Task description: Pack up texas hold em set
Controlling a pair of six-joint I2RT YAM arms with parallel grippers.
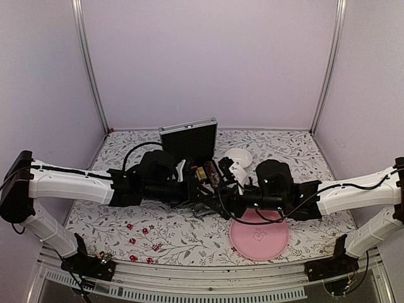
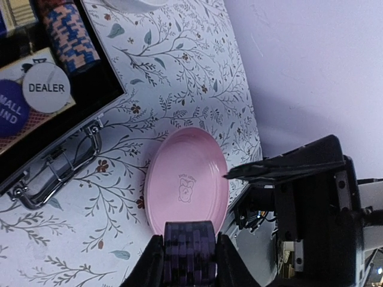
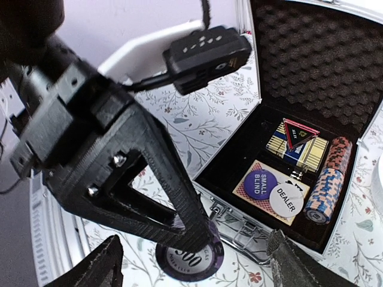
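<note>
"Toward the far edge of the counter [image 1: 297,148], at its middle, what stood?"

"The briefcase [image 1: 189,139], open, with its lid upright. It had a ribbed silver aluminium shell, black egg-crate foam lining, and a bent wire handle [image 2: 55,173] on the wall facing the near edge."

"And inside?"

"Card decks [image 3: 297,146], one gold-striped and blue with a triangular sticker too small to read. A round purple button [image 3: 258,183] read 'SMALL BLIND' and a white button [image 3: 287,198] read 'DEALER'. Orange-and-blue chip rolls [image 3: 328,179] lay on their sides."

"The pincers?"

"The left pincer [image 2: 189,263] was pinching a short stack of purple-and-black chips [image 2: 188,239] with '500' on its top face. It was just outside the wire handle, over the leaf-printed cover; touching it or not, I couldn't tell. The right pincer [image 3: 196,245] was spread wide, with nothing between its matte black fingers [image 3: 99,266]."

"Anything loose?"

"Tiny red dice [image 1: 145,231], scattered toward the near left corner, well apart from the briefcase. A smooth pink plate [image 1: 259,238] with a small bear-like print lay by the near edge, right of middle. A white bowl [image 1: 238,156] sat just right of the lid."
</note>
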